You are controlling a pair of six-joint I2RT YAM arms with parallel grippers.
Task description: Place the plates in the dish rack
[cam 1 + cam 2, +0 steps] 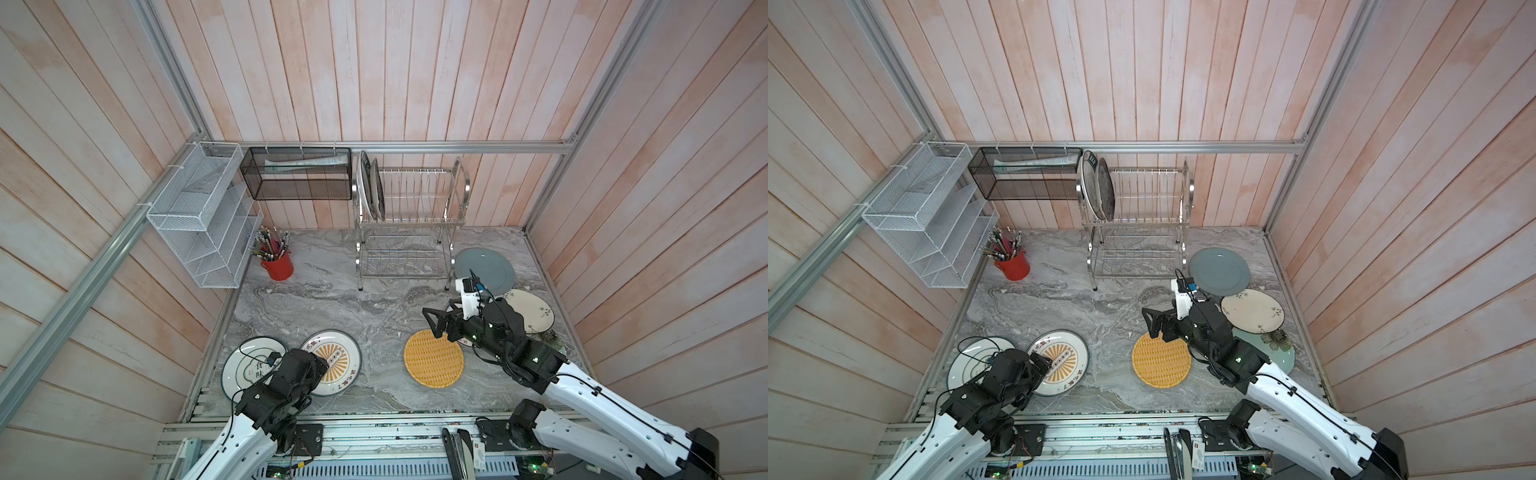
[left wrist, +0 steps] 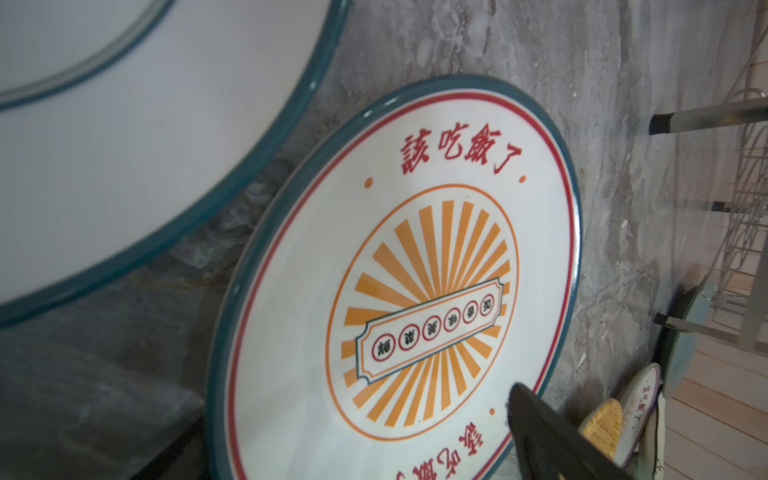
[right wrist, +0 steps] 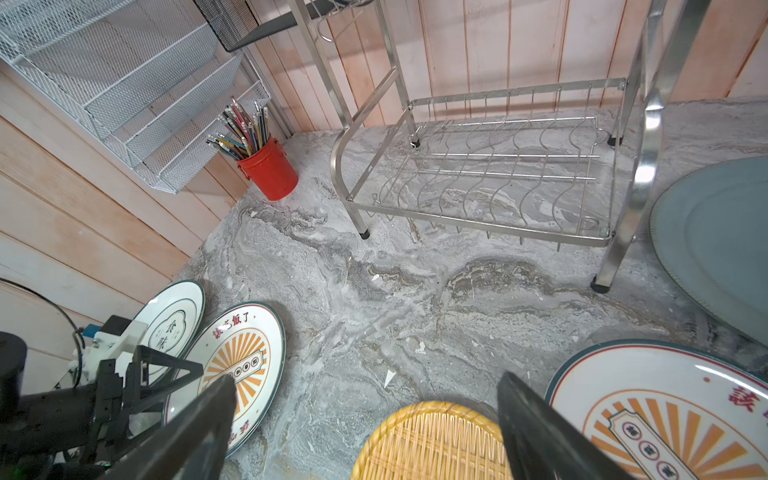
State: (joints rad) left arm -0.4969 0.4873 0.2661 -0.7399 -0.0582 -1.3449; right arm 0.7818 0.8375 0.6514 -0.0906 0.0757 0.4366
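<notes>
Sunburst plate [image 2: 415,291] looks hard, slippery and easy to break, so its rim seems the best place to grab. It lies flat on the tabletop [image 1: 332,299], right under the left pincer [image 1: 325,362], which is wide and empty. Well below the right pincer [image 1: 430,323], also wide and empty, lies the yellow woven plate [image 1: 433,358]. Far ahead stands the dish rack [image 1: 409,216], with two plates [image 1: 371,189] inside.
</notes>
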